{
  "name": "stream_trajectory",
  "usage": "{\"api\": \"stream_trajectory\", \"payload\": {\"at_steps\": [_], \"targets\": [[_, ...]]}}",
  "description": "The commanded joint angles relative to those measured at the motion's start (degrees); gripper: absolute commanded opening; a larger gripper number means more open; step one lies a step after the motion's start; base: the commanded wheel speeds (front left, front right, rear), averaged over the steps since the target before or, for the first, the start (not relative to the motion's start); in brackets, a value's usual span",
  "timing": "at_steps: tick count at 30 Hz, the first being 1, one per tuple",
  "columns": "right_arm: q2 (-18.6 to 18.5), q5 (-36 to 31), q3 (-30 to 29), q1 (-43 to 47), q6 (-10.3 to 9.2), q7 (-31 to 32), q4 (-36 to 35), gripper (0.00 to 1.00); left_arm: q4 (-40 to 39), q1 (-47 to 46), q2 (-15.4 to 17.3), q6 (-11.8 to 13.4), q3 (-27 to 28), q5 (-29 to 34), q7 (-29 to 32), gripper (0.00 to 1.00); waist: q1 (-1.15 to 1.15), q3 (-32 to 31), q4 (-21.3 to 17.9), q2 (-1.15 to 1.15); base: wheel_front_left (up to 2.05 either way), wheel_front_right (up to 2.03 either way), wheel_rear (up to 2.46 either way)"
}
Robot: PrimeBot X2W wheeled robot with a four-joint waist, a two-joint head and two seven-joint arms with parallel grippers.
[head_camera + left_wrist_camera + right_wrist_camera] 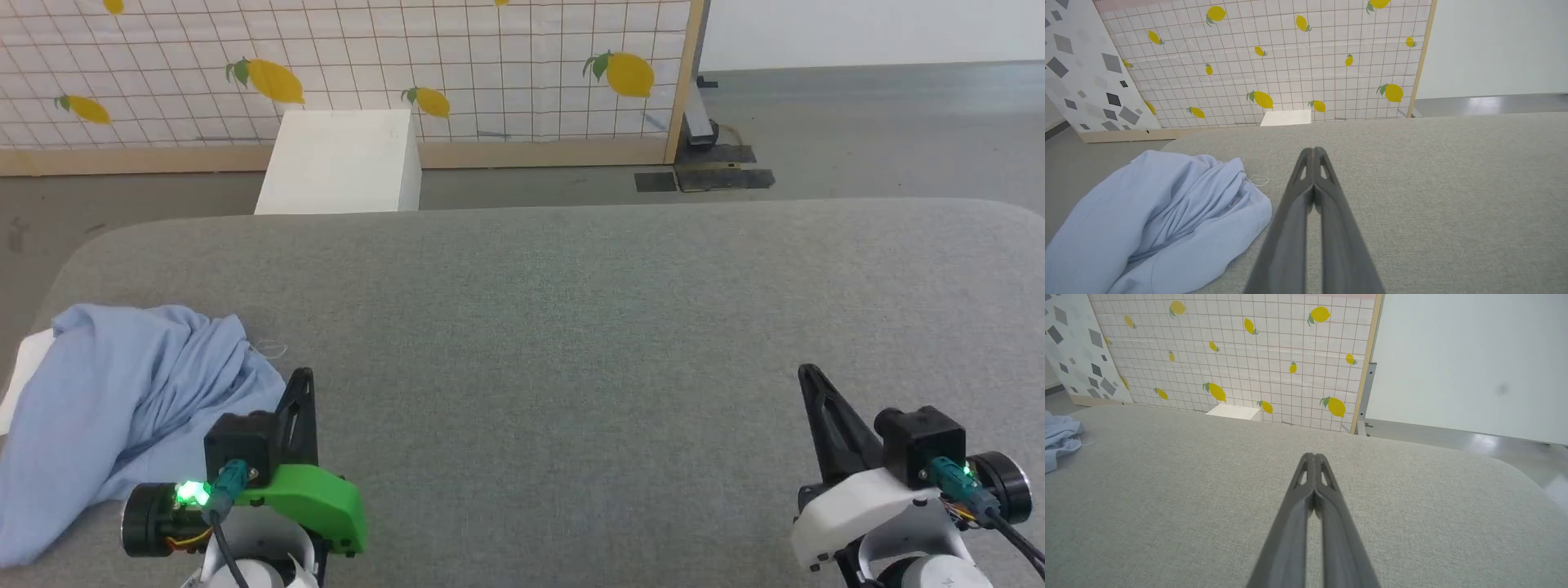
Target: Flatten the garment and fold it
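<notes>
At the counter's (571, 327) left end, the garment (122, 400) lies crumpled, just beside the left gripper (302, 376). That gripper and the right gripper (808, 374) have their fingers pressed together, holding nothing.

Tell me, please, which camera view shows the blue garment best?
The left wrist view: the garment lies close and large, its folds clear. The head view shows it smaller, from above, at the left edge. The right wrist view catches a small part, far left.
</notes>
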Motion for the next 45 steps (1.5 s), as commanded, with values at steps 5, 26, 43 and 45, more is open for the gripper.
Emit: {"api": "stream_trajectory", "payload": {"at_steps": [5, 26, 43, 45], "targets": [[0.1, -0.3, 0.1, -0.9, -0.09, 0.2, -0.3, 0.00, -0.1, 0.7, -0.3, 0.4, 0.1, 0.6, 0.1, 0.00, 0.00, 0.0, 0.0, 0.00, 0.00, 0.00, 0.00], [0.1, -0.3, 0.1, -0.9, -0.09, 0.2, -0.3, 0.00, -0.1, 0.7, -0.3, 0.4, 0.1, 0.6, 0.1, 0.00, 0.00, 0.0, 0.0, 0.00, 0.00, 0.00, 0.00], [0.0, 0.0, -0.4, -0.2, -0.01, -0.8, 0.3, 1.00, 0.9, -0.6, 0.0, 0.7, -1.1, -1.0, -1.0, 1.00, 0.00, 0.0, 0.5, 0.00, 0.00, 0.00, 0.00], [0.0, 0.0, -0.4, -0.2, -0.01, -1.0, 0.4, 1.00, 1.1, -0.7, 0.0, 0.9, -1.2, -1.2, -1.2, 1.00, 0.00, 0.0, 0.8, 0.00, 0.00, 0.00, 0.00]]}}
